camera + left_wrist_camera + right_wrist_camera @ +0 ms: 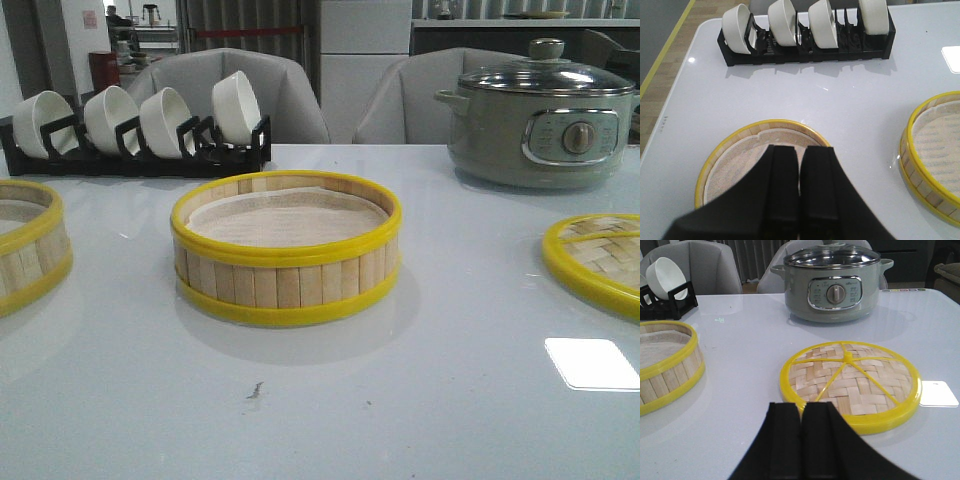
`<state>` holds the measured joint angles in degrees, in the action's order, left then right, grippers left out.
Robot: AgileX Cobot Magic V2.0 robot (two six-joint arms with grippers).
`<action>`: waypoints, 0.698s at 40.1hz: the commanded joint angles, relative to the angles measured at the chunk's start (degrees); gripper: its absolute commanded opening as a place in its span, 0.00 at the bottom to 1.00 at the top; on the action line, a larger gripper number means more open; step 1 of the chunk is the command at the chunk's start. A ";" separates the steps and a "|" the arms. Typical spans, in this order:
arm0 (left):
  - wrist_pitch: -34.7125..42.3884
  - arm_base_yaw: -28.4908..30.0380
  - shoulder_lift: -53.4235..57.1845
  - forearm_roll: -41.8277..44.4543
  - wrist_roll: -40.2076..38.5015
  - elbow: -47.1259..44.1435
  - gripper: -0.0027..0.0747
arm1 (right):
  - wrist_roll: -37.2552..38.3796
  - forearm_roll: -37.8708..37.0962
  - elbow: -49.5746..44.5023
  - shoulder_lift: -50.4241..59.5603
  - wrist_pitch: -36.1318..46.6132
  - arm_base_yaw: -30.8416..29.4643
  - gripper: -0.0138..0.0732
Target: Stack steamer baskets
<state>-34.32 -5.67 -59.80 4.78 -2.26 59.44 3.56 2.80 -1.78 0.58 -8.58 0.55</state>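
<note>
Centre steamer basket (286, 250) whole; left basket (28, 245) and woven lid (598, 260) cut off at the frame edges. Left gripper (800, 165) and right gripper (802, 412): fingers pressed together, empty.

Middle basket (285, 250) sits flat and upright on my worktop, pale liner inside, yellow rims top and bottom. Second basket (28, 245), same build, is well left of it. Woven lid (598, 258) lies flat, well right of it.
</note>
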 commanded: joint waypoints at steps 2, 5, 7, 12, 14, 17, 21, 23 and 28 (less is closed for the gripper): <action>4.40 -0.37 0.58 -0.09 -0.15 1.66 0.14 | -0.60 -0.55 0.92 1.19 5.20 -0.04 0.22; 4.40 -0.37 0.58 -0.09 -0.15 1.66 0.14 | -0.29 -0.47 0.92 1.19 6.20 -0.04 0.22; 4.40 -0.37 0.58 -0.09 -0.15 1.66 0.14 | 0.69 -0.42 0.92 1.19 7.92 -0.04 0.22; 4.40 -0.37 0.58 -0.09 -0.15 1.66 0.14 | 0.96 -0.35 0.92 1.19 11.30 -0.04 0.22; 4.40 -0.37 0.58 -0.09 -0.15 1.66 0.14 | 0.96 -0.35 0.93 1.19 12.33 -0.04 0.22; 4.40 -0.37 0.58 -0.09 -0.15 1.66 0.14 | 0.96 -0.35 1.43 1.19 13.23 -0.04 0.22; 4.40 -0.37 0.58 0.14 -0.15 1.66 0.14 | 2.19 0.71 3.61 0.96 11.88 0.02 0.22; 4.40 -0.37 0.58 0.14 -0.15 1.66 0.14 | 2.92 1.18 4.88 0.02 11.48 0.02 0.22; 4.40 -0.37 0.58 0.14 -0.15 1.66 0.14 | 2.91 1.91 11.81 -7.04 5.60 0.02 0.22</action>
<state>-34.32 -5.67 -59.82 4.78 -2.26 59.44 6.16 4.16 3.84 -1.47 -4.07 0.55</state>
